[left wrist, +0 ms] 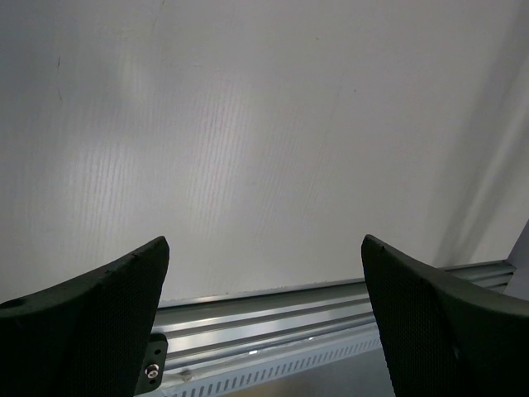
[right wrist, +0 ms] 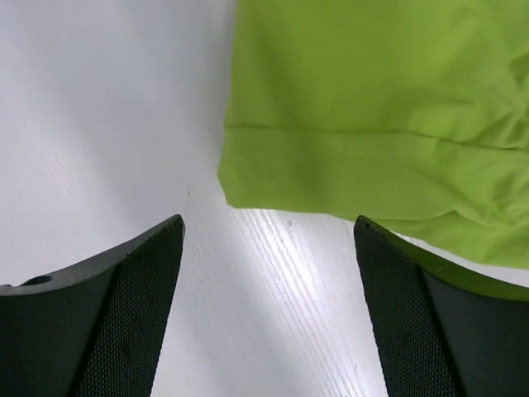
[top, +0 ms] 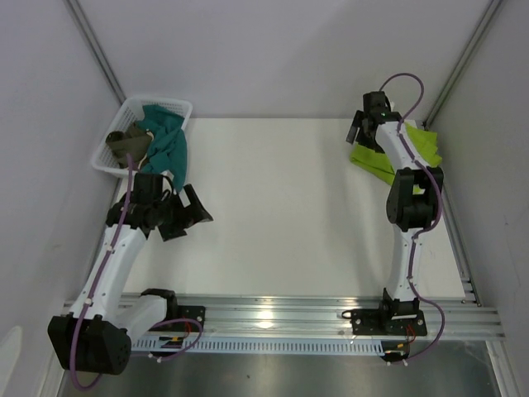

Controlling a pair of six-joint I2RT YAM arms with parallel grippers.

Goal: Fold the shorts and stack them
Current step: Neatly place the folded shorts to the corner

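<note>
The lime-green shorts [top: 374, 160] lie folded at the far right of the white table, partly hidden under my right arm. In the right wrist view their hemmed edge [right wrist: 347, 165] lies flat just ahead of the jaws. My right gripper [top: 360, 126] [right wrist: 269, 248] is open and empty, over bare table beside the shorts' far left edge. My left gripper [top: 183, 217] [left wrist: 264, 265] is open and empty, over bare table at the left, facing the near rail.
A white basket [top: 178, 106] at the far left corner holds a teal garment [top: 167, 141] that hangs over its front rim and an olive-brown garment [top: 124, 142]. A metal rail [top: 281, 314] [left wrist: 273, 314] runs along the near edge. Walls close in on both sides.
</note>
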